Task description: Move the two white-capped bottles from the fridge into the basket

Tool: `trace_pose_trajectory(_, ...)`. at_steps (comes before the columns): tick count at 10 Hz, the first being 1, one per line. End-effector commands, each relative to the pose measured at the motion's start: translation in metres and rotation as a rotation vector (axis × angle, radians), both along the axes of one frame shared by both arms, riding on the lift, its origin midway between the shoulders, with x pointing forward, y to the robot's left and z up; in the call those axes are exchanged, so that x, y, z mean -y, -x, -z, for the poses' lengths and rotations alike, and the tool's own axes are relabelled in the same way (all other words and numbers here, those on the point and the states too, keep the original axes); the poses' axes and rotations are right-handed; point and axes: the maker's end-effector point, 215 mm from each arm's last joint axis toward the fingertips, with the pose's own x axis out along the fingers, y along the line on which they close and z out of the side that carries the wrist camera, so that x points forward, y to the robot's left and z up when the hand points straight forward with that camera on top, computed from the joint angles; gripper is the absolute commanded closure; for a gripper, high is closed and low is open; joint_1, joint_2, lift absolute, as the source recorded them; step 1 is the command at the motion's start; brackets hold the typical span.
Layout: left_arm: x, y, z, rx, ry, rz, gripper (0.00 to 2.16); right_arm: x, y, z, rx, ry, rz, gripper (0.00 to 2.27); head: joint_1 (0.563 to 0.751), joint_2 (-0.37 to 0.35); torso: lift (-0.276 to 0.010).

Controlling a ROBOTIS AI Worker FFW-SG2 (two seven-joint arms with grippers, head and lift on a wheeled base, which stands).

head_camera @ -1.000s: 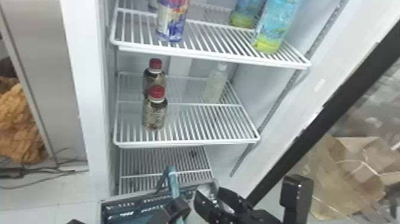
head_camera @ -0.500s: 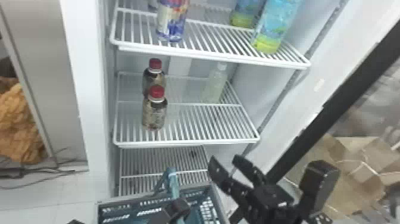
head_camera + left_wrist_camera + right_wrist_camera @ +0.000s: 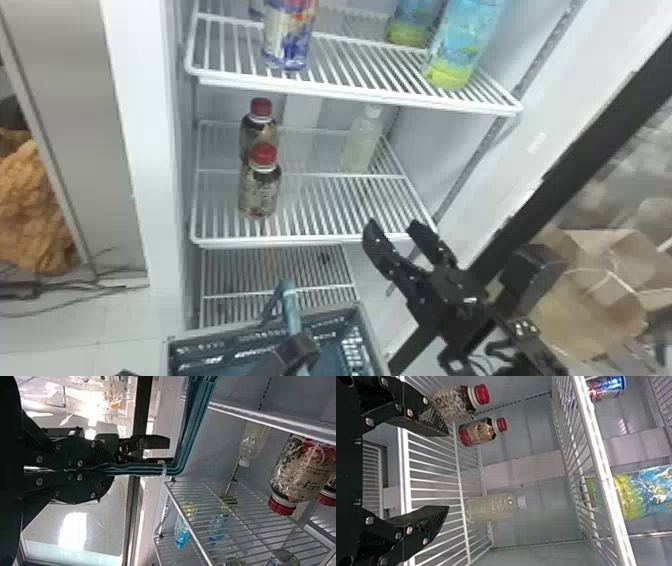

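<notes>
the right gripper is matte black, with two flat, wedge-shaped fingers whose inner faces are finely ribbed. round silvery screws dot its links. behind it are a boxy black housing, a small pale mark and thin dark cables. the left gripper is black too, with bright round screw heads and ridged pads.

Grey upright panel, pale tiled floor, dark cables, bright white glare
</notes>
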Motion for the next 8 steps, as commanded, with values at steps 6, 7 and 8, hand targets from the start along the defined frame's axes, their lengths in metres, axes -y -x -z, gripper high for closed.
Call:
trace_pose_trajectory(6, 0.002, 0.0, -0.001, 0.0, 0.004, 0.002, 1.12, 0.019, -0.069, -0.005, 0.155, 0.041, 0.045, 0.09, 0.695, -0.35, -0.26)
trace_pose_trajectory(7, 0.002, 0.001, -0.001, -0.002, 0.004, 0.002, 1.12, 0.028, -0.08, -0.007, 0.182, 0.074, 0.063, 0.09, 0.695, -0.35, -0.26)
trace_pose_trajectory(8, 0.002, 0.001, -0.001, -0.003, 0.007, 0.001, 1.12, 0.035, -0.089, -0.009, 0.201, 0.103, 0.077, 0.09, 0.695, -0.35, -0.26)
